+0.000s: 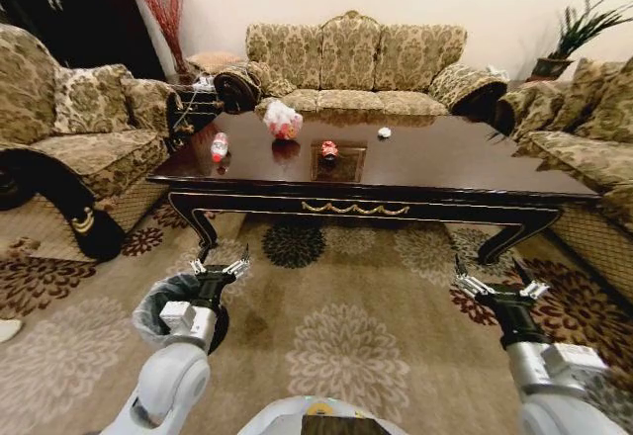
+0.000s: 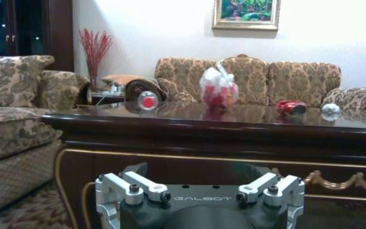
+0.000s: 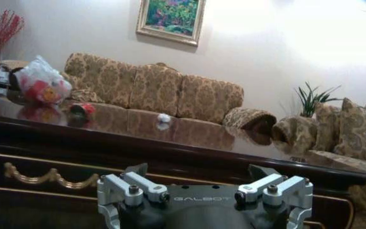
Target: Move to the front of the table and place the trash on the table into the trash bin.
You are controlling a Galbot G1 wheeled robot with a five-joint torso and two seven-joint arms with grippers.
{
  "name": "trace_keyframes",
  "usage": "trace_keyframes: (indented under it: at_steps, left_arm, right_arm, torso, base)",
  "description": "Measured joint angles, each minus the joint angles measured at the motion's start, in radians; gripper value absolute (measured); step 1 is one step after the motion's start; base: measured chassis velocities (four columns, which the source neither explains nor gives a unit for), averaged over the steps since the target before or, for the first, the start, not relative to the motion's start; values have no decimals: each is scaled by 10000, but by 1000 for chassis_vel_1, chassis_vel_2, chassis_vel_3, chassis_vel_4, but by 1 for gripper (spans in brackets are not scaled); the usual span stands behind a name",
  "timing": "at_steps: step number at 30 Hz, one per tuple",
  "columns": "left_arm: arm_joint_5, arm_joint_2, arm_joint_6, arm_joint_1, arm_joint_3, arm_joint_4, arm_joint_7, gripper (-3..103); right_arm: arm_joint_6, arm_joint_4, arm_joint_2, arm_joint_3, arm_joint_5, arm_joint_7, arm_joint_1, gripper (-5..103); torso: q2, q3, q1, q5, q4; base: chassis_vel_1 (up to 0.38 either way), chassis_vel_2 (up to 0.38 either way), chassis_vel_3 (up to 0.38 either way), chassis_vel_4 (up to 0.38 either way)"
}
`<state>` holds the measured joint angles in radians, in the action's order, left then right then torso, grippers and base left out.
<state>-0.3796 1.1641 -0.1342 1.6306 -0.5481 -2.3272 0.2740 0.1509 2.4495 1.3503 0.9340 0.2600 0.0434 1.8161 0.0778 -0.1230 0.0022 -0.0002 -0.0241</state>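
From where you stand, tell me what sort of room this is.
Most likely a home living room: patterned sofas ring a glossy dark coffee table, a framed painting hangs on the wall, and a floral carpet covers the floor.

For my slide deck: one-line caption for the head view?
Both end effectors, left and right, open above the carpet before the table; trash bin beside the left arm.

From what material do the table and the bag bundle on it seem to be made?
The table looks like dark brown wood with a glossy varnish: the sofa and the trash mirror in its top. The bag bundle seems thin plastic film, white and red, crinkled and knotted at the top, though the look alone does not settle it.
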Motion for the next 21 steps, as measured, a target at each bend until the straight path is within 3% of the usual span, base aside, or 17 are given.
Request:
trace_keyframes:
  at_steps: [4,7,11,13,17,20,21]
  left_arm:
    - [7,16,5,8,48,24,-1,100]
    - [10,16,9,5,63,43,-2,100]
    - [10,18,20,-2,81,92,-4,100]
    - [12,28,23,-7,104,104,-5,100]
    - [11,38,23,-2,154,156,-5,100]
    - [14,37,12,48,256,192,-6,100]
    - [20,27,-16,115,372,236,-13,100]
  right_arm:
    - [-11,-12,-3,-5,0,17,-5,100]
    - [-12,-28,-5,-11,0,19,-6,100]
    - [-22,-43,-10,-24,-8,20,-8,100]
    - [-24,-68,-31,-30,-9,20,-18,100]
    - [-145,-123,-68,-59,80,20,-71,100]
    - [-263,-210,-105,-79,125,29,-145,100]
    - [-265,-253,-132,-79,148,46,-171,100]
  torso:
    - [0,0,1,-13,-1]
    - [0,0,0,9,-1]
    - [0,-1,1,-8,1]
    - [0,1,-1,9,0]
    - [-1,-1,1,-8,-2]
    - [0,1,0,8,-2]
    - [-1,0,1,-9,0]
  base:
    - [278,276,-280,-278]
    - [315,300,-307,-280]
    - [325,325,-322,-336]
    - [355,371,-360,-372]
    - [375,367,-366,-358]
    - [357,360,-322,-313]
    - [214,225,-254,-174]
